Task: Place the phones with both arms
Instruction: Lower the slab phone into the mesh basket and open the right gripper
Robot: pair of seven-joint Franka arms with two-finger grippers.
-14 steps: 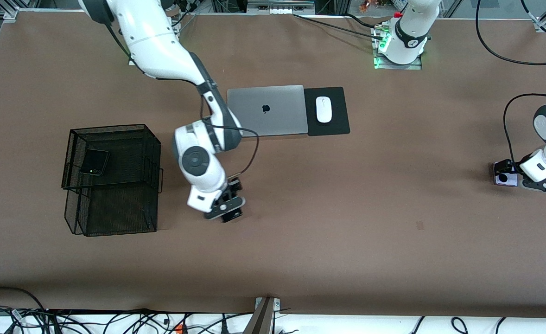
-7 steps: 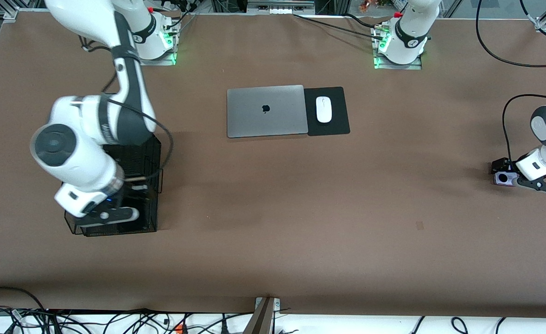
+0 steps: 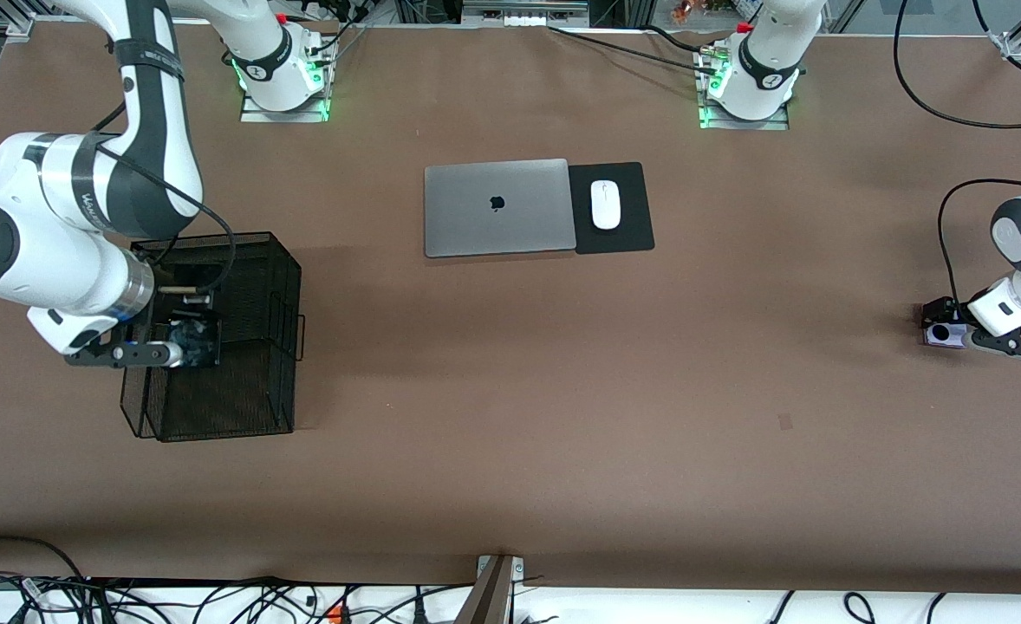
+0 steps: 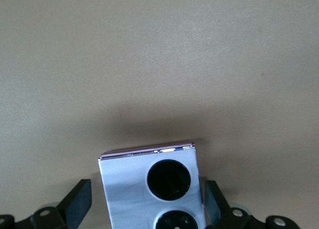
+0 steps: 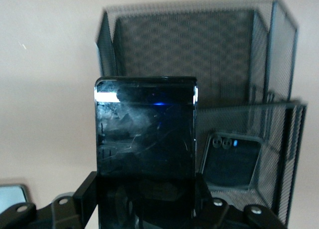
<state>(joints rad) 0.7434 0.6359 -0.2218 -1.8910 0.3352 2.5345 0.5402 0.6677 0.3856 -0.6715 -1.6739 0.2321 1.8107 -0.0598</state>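
The right claw (image 3: 183,345) pinches the long black slab phone (image 5: 145,131) over the black wire-mesh basket (image 3: 281,260), still moving toward its target. The left claw (image 3: 952,334), spread, straddles the square lavender phone (image 4: 152,186) flat on the brown desk (image 3: 562,390).

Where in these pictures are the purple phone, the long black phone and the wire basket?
lavender phone (image 4: 149,189): left wrist view, on its pale face beside the camera circles.
black slab phone (image 5: 144,134): right wrist view, middle of its glossy face.
mesh basket (image 3: 250,390): front view, on its lower tier's mesh.
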